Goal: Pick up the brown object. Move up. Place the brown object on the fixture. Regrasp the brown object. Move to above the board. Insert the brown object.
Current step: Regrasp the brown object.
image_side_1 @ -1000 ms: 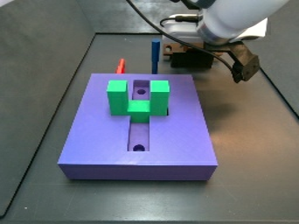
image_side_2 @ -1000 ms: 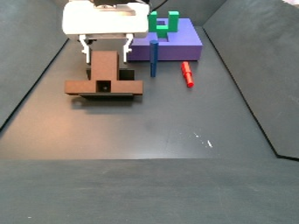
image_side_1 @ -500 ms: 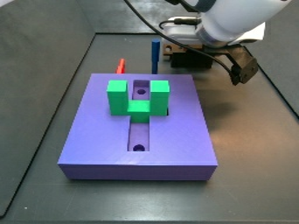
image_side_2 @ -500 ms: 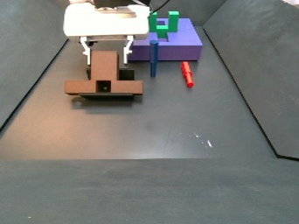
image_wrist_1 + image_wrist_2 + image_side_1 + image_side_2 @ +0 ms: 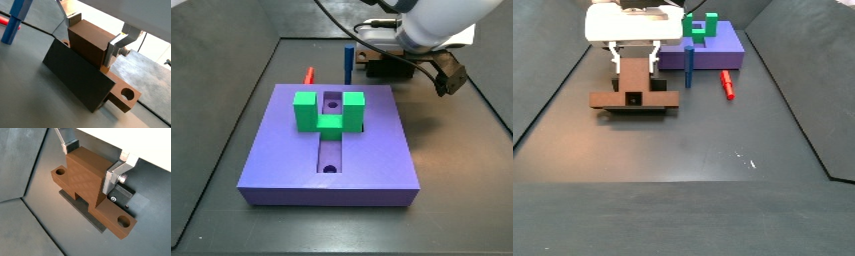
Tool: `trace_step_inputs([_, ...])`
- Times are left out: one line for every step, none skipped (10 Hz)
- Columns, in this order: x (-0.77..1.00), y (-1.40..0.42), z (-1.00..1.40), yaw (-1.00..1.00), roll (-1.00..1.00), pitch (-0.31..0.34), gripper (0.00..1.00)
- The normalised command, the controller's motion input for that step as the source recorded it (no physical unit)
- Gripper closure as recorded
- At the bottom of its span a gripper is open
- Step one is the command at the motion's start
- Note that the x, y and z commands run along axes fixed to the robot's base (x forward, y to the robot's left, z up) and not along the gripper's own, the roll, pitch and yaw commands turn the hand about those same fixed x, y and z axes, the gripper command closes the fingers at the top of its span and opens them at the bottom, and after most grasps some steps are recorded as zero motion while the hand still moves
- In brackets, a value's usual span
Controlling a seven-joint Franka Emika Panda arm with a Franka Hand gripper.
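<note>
I'm seeing the gripper point(image 5: 635, 62) clamping the brown object point(image 5: 633, 88) on the fixture point(image 5: 87, 209), left of the board point(image 5: 711, 50). I'm reading no writing anywhere.

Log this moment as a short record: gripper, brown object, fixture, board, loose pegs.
gripper: at the fixture, fingers either side of the brown object's raised middle block; contact not clear
brown object: lying across the fixture, holed ends overhanging both sides
fixture: on the floor, apart from the board
board: purple, green block on it, groove open in front
loose pegs: red peg lying flat, blue peg upright
</note>
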Motion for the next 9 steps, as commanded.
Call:
trace_step_inputs([0.0,0.0,0.0,0.0,0.0,0.0,1.0])
trace_step_inputs([0.0,0.0,0.0,0.0,0.0,0.0,1.0])
trace_step_inputs([0.0,0.0,0.0,0.0,0.0,0.0,1.0])
trace_step_inputs([0.0,0.0,0.0,0.0,0.0,0.0,1.0])
trace_step_inputs([0.0,0.0,0.0,0.0,0.0,0.0,1.0])
trace_step_inputs([0.0,0.0,0.0,0.0,0.0,0.0,1.0])
trace_step_inputs([0.0,0.0,0.0,0.0,0.0,0.0,1.0])
trace_step_inputs([0.0,0.0,0.0,0.0,0.0,0.0,1.0])
trace_step_inputs([0.0,0.0,0.0,0.0,0.0,0.0,1.0])
